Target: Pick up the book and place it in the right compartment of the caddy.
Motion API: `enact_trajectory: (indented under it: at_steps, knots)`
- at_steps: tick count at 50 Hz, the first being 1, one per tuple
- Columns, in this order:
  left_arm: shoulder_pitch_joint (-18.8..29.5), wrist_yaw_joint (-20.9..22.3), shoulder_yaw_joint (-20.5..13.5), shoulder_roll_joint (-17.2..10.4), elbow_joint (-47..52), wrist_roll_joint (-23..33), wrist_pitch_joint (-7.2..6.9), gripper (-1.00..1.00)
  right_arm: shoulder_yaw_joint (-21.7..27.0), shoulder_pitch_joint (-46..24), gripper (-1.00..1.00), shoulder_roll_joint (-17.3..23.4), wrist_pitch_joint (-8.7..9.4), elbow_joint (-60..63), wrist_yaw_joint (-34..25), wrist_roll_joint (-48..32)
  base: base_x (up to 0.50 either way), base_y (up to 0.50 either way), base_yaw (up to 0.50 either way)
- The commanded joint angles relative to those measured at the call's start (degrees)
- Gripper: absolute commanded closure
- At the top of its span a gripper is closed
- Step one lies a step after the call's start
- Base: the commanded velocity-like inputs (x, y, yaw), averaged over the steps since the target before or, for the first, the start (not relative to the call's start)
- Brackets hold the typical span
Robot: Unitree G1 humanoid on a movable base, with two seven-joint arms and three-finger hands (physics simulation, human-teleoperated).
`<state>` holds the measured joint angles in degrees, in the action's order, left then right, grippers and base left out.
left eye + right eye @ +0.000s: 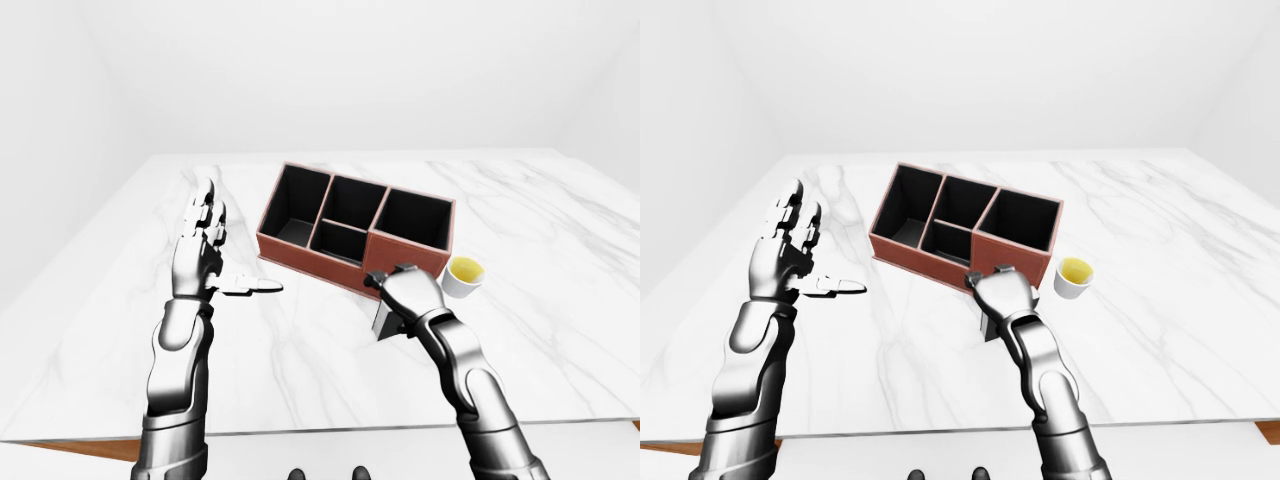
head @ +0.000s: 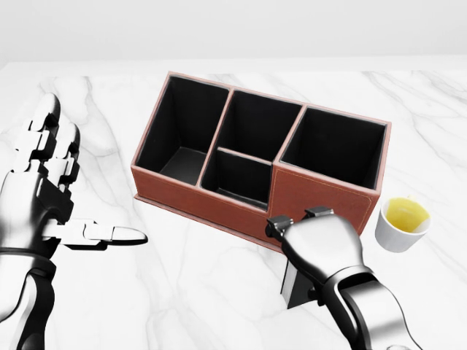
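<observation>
A brown caddy (image 2: 321, 195) with black compartments stands on the white marble table (image 2: 190, 284). Its right compartment (image 2: 332, 149) is empty. My right hand (image 2: 317, 248) is open over a small dark book (image 2: 295, 288) that stands just below the caddy's right part; the book's left side and part of its dark face show beside and under the hand. My left hand (image 2: 51, 189) is open with fingers raised and thumb out, well left of the caddy, holding nothing.
A small white cup (image 2: 403, 223) with yellow liquid stands just right of the caddy's right end, close to my right hand. The table's near edge (image 1: 330, 432) runs along the bottom of the left-eye view.
</observation>
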<state>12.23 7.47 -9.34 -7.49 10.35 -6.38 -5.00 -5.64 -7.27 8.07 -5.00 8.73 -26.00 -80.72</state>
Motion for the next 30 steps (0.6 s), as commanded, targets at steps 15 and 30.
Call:
enact_trajectory:
  at_steps: [15,30]
  knots:
    - [0.3,-0.4,-0.1,-0.1,-0.3,-0.3,0.00,-1.00,0.2,-2.6,-0.30,0.7,0.00,-7.7,2.3,-0.5,0.00,0.00,0.00]
    - [0.3,-0.4,-0.1,-0.1,-0.4,-0.3,0.00,-1.00,0.6,-4.3,-0.29,1.5,0.00,-12.2,3.8,-0.4,0.00,0.00,0.00]
